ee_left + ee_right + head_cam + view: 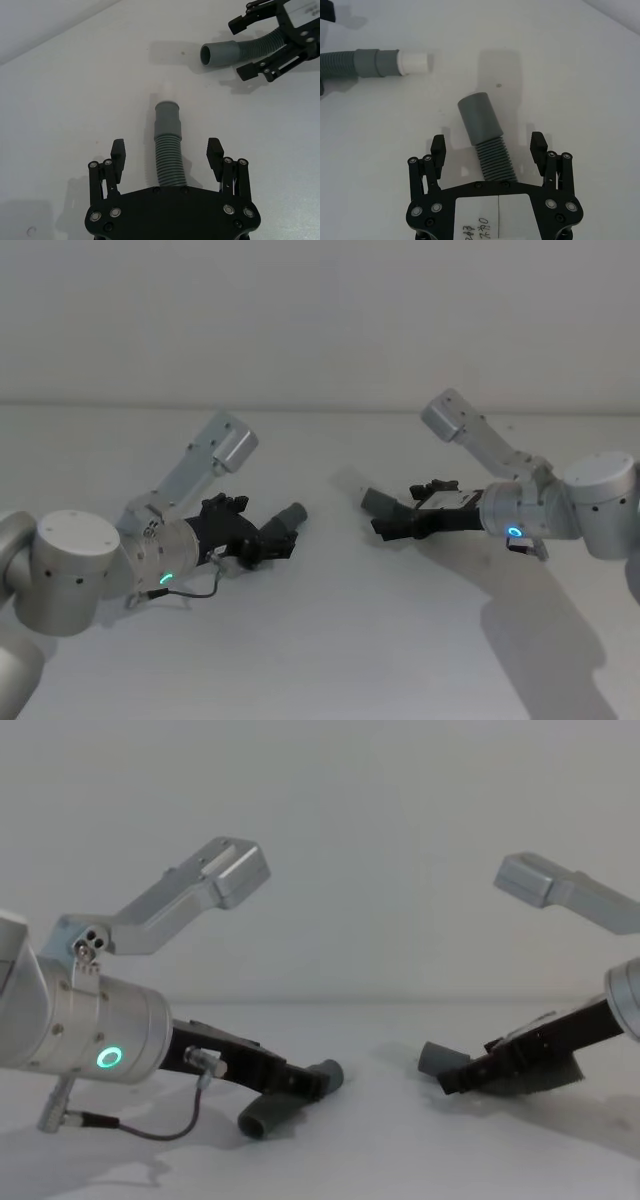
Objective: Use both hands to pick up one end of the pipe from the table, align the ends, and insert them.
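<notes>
Although the white-tipped hose (167,165) sits inside the left tool (166,146) and the socket hose (492,157) inside the right tool (488,141), both tools are released. The white tip (413,61) and the open socket (206,54) are well apart over the surface (330,650); closing on the flexible ribs may let them droop and misalign.

The right gripper (488,142) has a white label (496,216) with illegible handwriting.

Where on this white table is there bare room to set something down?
Bare table: the near side before both arms, and the far strip behind them. Crowded: the middle, where the left gripper straddles the white-tipped hose and the right gripper the socket hose, a gap between their cuffs.
</notes>
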